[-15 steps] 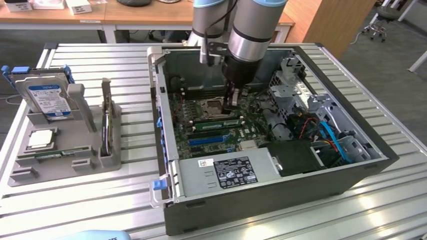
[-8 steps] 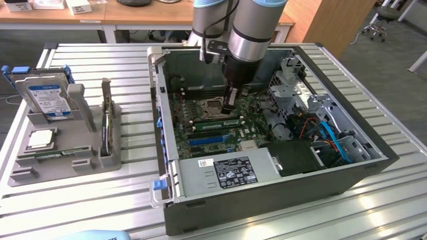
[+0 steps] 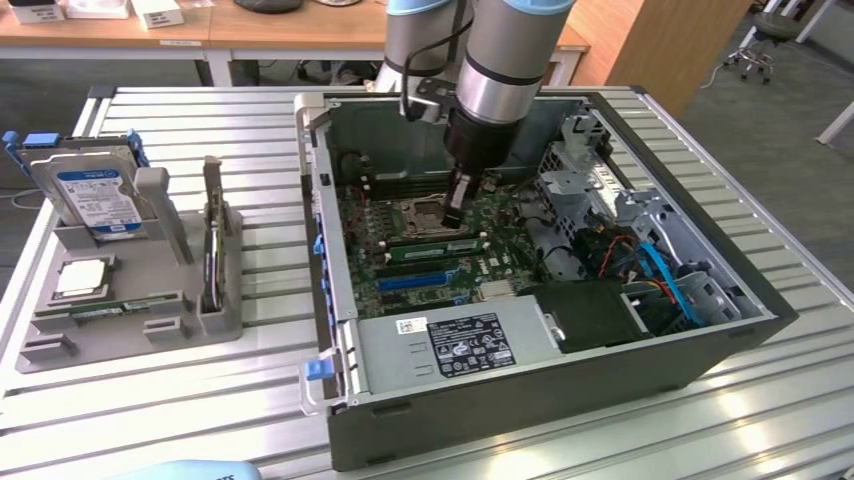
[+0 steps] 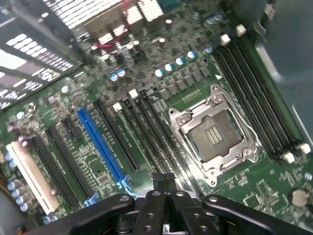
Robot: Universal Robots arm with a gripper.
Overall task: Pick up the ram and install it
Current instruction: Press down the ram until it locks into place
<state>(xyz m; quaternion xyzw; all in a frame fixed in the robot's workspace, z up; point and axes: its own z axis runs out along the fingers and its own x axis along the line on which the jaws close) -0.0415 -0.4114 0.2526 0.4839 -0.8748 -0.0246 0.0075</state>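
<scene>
Green ram (image 3: 437, 246) lay along motherboard (image 3: 441, 265) slots, just below socket (image 3: 404, 212) in exterior view, directly under gripper (image 3: 457, 218). Gripper reached down inside open computer case (image 3: 534, 360); fingers looked drawn together, apparently not clamping stick, though view was poor there. Wrist view showed black finger links (image 4: 161, 210) over dark memory slots (image 4: 146, 132), beside silver socket (image 4: 212, 134) and blue slot (image 4: 100, 142). Grey tray (image 3: 127, 290) on slatted table (image 3: 160, 400) held hard drive (image 3: 96, 195), processor chip (image 3: 83, 278), look-alike green stick (image 3: 114, 308).
</scene>
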